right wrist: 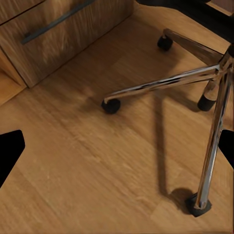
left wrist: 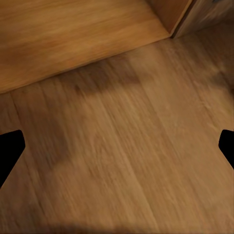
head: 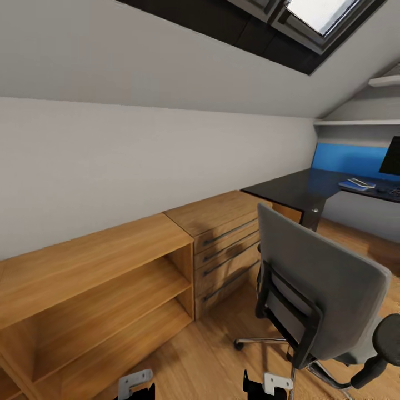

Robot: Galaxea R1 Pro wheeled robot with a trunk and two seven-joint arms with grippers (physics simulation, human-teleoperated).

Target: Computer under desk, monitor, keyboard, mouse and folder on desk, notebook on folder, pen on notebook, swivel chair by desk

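The swivel chair [head: 325,289] stands on the wooden floor [head: 222,355] with its grey back toward the camera, near the corner of the desk [head: 294,189] and just in front of the light wooden drawer chest [head: 222,233]. An open wooden shelf unit [head: 94,289] sits beside the chest, along the white wall.

On the far part of the glossy black desk, in front of its blue back panel, the blue folder [head: 354,185] lies flat with a thin light item on top, too small to identify. The black edge of the monitor [head: 391,156] rises at the picture's right border, just beyond the folder.

The left gripper [left wrist: 117,151] hangs over bare floor near the foot of the shelf unit, its 2 dark fingertips spread wide at opposite edges of the wrist view, nothing between them. The right gripper [right wrist: 117,151] is likewise spread apart and empty, above the floor just beside the chair's chrome star base [right wrist: 195,97]; 4 black casters show there, and the nearest leg runs close by 1 fingertip without touching it. The folder and monitor lie well apart from both grippers.
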